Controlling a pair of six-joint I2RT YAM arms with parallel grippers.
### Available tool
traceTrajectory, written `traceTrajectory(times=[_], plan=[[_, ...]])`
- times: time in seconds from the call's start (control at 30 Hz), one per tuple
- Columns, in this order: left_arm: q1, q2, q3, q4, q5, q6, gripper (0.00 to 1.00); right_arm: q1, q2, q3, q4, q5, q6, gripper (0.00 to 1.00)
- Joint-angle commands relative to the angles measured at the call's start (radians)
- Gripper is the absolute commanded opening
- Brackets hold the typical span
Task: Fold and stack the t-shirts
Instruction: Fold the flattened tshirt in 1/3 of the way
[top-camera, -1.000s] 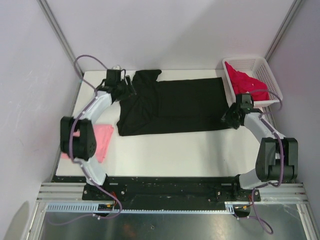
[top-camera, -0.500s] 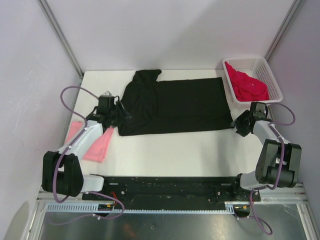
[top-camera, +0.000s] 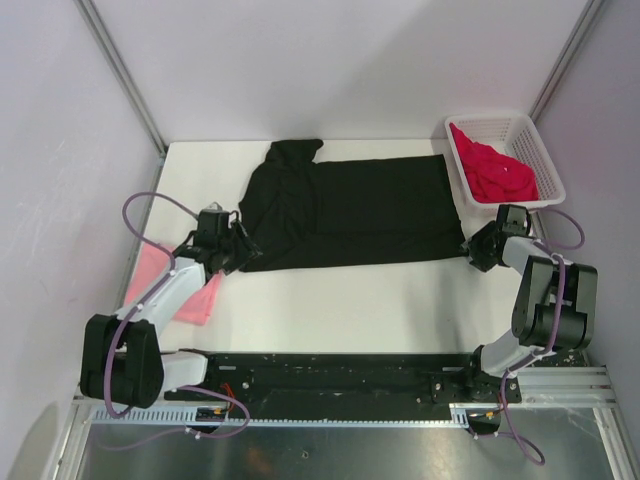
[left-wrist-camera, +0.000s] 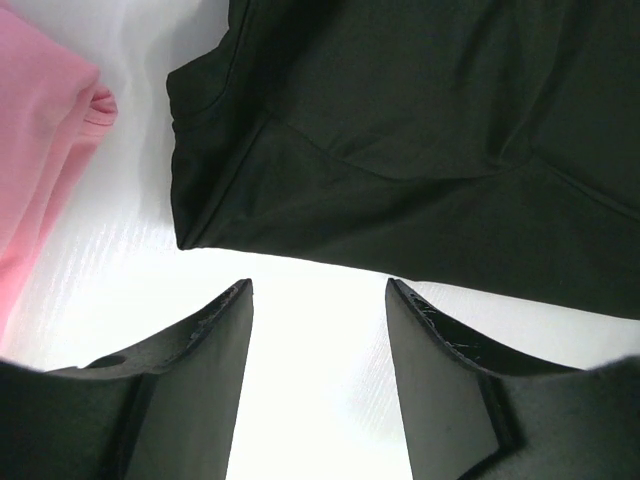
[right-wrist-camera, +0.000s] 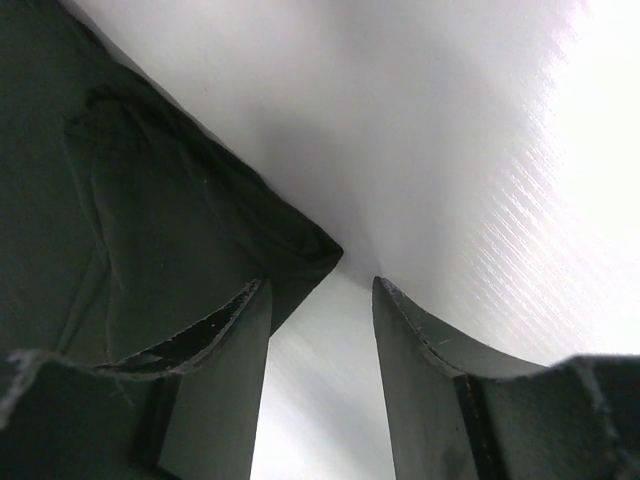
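black soft-cloth t-shirt (top-camera: 350, 210) flat at frame centre | left gripper (left-wrist-camera: 318, 290) spread, empty, just short of lower-left corner | right gripper (right-wrist-camera: 320, 285) spread at lower-right corner | light pink t-shirt (top-camera: 145, 272) at left edge | crimson-red t-shirt (top-camera: 495, 172) in white plastic lattice basket (top-camera: 545, 160), upper right

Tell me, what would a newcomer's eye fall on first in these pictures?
A large black t-shirt lies spread across the white table, the open left gripper and right gripper at its near corners. A red t-shirt fills the white basket at the far right, and a pink t-shirt lies at the left edge.
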Motion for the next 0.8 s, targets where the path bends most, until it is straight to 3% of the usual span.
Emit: traceTrajectory(times=[0.0,0.13,0.47,0.67,0.77], plan=[[-0.002,-0.037,-0.023,0.046,-0.032,-0.014,0.60,-0.005,0.034,0.000,0.031,0.066,-0.001,0.49],[-0.001,-0.056,-0.055,0.048,-0.061,-0.039,0.60,-0.006,0.036,0.000,0.043,0.074,0.008,0.45],[0.002,-0.066,-0.108,0.056,-0.111,-0.100,0.60,-0.012,0.048,0.000,0.038,0.073,0.015,0.18],[0.006,-0.017,-0.099,0.084,-0.113,-0.119,0.57,-0.003,0.017,0.000,0.028,0.075,0.009,0.18],[0.006,0.013,-0.083,0.090,-0.126,-0.130,0.54,0.001,-0.004,0.000,0.020,0.071,0.003,0.25]])
